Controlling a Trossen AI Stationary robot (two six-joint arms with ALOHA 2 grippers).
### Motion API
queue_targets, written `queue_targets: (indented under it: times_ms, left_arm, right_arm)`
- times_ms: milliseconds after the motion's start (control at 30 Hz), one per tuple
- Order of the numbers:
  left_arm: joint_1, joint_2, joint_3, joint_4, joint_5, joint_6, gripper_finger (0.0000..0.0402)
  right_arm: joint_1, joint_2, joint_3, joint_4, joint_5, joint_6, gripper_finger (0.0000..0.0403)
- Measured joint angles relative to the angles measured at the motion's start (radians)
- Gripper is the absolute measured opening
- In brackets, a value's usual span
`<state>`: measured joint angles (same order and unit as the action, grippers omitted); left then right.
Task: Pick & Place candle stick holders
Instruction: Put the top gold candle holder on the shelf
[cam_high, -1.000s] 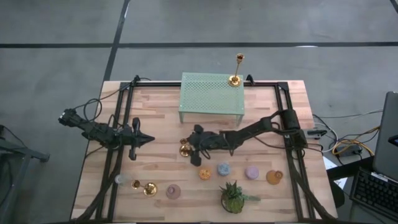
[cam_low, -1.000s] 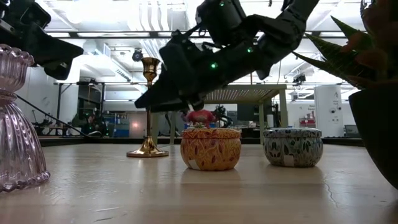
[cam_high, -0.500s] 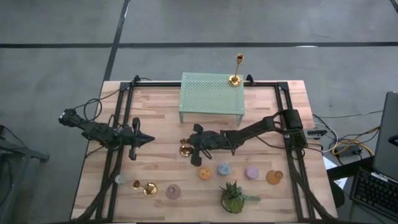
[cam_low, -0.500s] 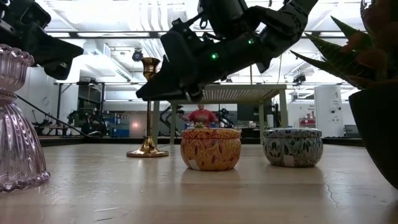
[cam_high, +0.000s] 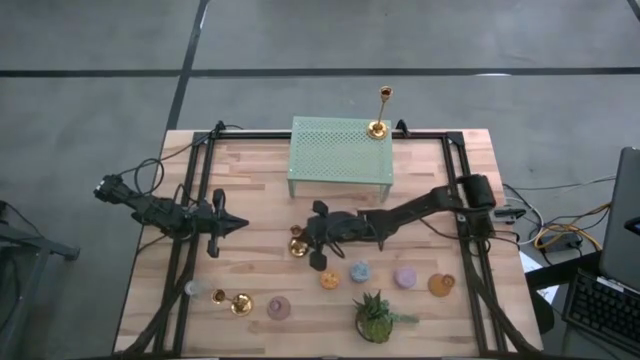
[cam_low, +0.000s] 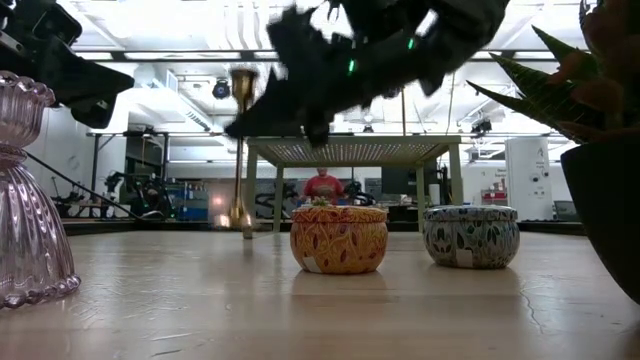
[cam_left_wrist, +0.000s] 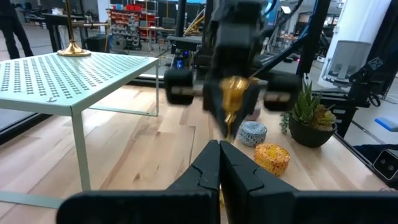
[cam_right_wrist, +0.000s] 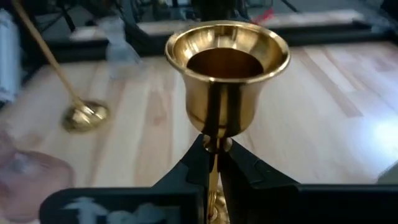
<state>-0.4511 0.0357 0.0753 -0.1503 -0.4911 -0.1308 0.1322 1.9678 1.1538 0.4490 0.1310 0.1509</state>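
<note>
My right gripper (cam_high: 312, 240) is shut on a gold candle stick holder (cam_low: 240, 150) near the table's middle, in front of the green perforated stand (cam_high: 340, 155). Its flared base (cam_high: 297, 243) hangs just above the wood. A second gold holder (cam_high: 378, 128) stands by its base on the stand's far right corner. A third (cam_high: 238, 303) rests on its base near the front left. My left gripper (cam_high: 228, 225) waits shut at the table's left, touching nothing. My right gripper pinches the holder's thin stem (cam_right_wrist: 213, 147) just below its top cup (cam_right_wrist: 226, 62), between the two fingers (cam_right_wrist: 186, 168). The fingers come slanting down from the table's right side and lie across the stem. The holder hangs about upright, its base a little clear of the table.
A row of short round tins lies near the front: orange (cam_high: 329, 279), blue (cam_high: 359, 271), purple (cam_high: 405, 277), amber (cam_high: 441, 285). A pink glass piece (cam_high: 279, 308) and a potted plant (cam_high: 376, 316) stand at the front edge. Black frame rails run along both sides.
My right gripper has shut on the gold holder's stem and risen. The holder, which stood with its base on the table, is now lifted clear and still about upright.
</note>
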Motion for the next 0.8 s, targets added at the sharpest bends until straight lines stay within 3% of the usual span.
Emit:
queue_targets:
  times_ms: [300, 467, 800]
  left_arm:
    - [0.0, 0.0, 0.0, 0.0, 0.0, 0.0, 0.0005]
    - [0.0, 0.002, 0.0, 0.0, 0.0, 0.0, 0.0005]
    - [0.0, 0.003, 0.0, 0.0, 0.0, 0.0, 0.0005]
  right_arm:
    - [0.006, -0.253, 0.003, -0.181, 0.136, -0.065, 0.0014]
    - [-0.024, -0.379, 0.002, -0.296, 0.246, -0.013, 0.0014]
    - [-0.113, -0.441, 0.002, -0.284, 0.705, 0.016, 0.0014]
